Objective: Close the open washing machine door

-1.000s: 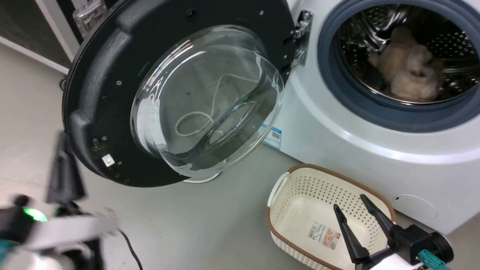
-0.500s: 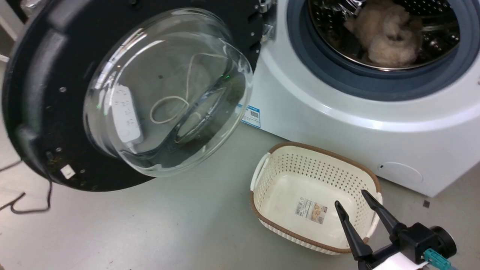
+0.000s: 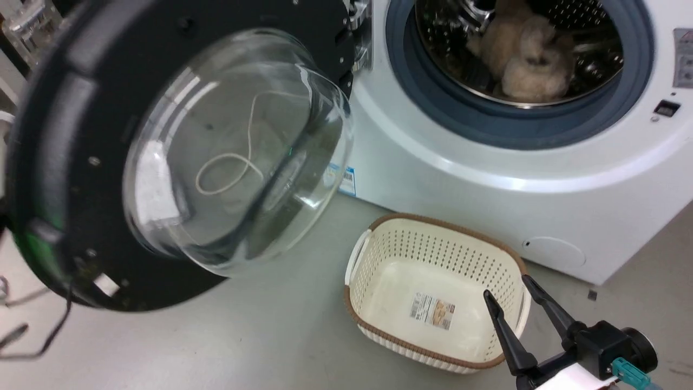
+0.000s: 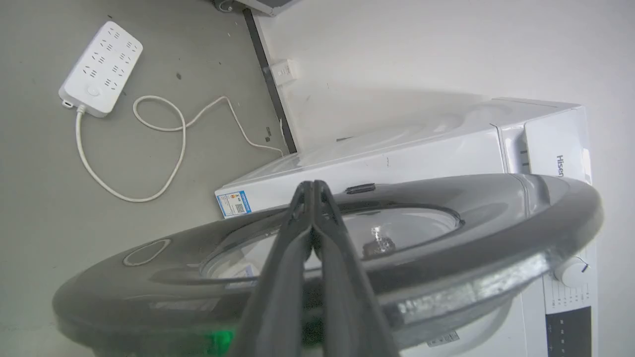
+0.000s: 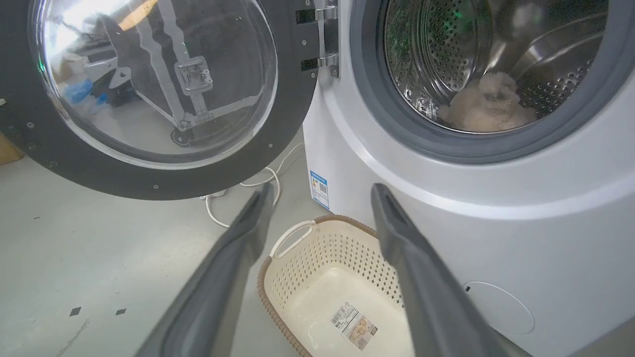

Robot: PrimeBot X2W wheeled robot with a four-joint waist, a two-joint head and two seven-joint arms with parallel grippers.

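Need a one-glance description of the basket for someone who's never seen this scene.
Find the white washing machine; on the grey floor just in front of it sits the basket. It is cream with perforated walls, a brown rim and a label on its bottom, unlike the black, glass-windowed door hanging open to its left.

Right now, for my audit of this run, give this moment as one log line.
washing machine door: open | left gripper: shut, at door's outer face, contact unclear | right gripper: open, empty, by basket
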